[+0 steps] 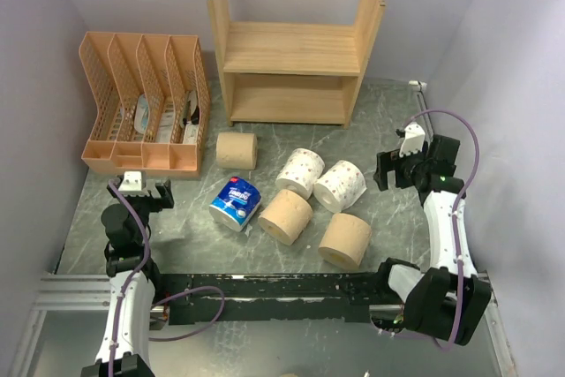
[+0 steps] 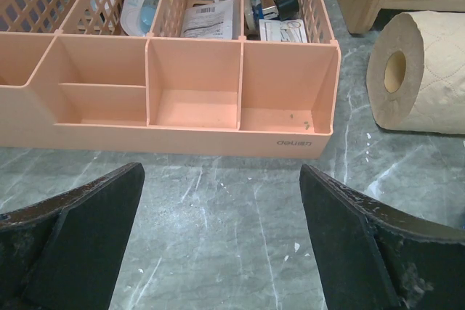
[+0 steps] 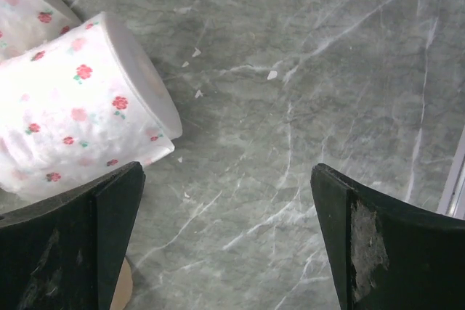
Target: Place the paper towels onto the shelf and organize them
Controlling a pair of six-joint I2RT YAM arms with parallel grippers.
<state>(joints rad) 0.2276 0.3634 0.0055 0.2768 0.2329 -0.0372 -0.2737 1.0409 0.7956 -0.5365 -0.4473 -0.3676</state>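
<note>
We begin with the grey marbled table (image 1: 388, 130) that carries everything. At its far side the wooden shelf (image 1: 291, 50) stands upright with its open front facing the arms, so we judge that either tier can be reached straight on; neither tier holds a roll yet. To its left sits the peach organizer (image 1: 146, 103), its slots holding small office bits, and we read it as no part of this job. The left gripper (image 1: 146, 190) hovers just in front of that organizer, jaws spread wide with nothing between them, and its wrist view faces the front trays rather than any roll. The right gripper (image 1: 402, 165) hangs over the table to the right of the heap, likewise wide open and empty. A white flowered roll (image 3: 80, 114) lies just beside the finger at the left of its wrist view, which we take as the handiest first pick. All six paper towels (image 1: 286, 216) lie loose on the table between the arms and the shelf: a second white roll (image 1: 300, 172) beside the first, a far tan roll (image 1: 237, 150) nearest the shelf, two near tan rolls (image 1: 345, 241) towards the bases, and the blue-wrapped roll (image 1: 236, 203) closest to the left arm.
</note>
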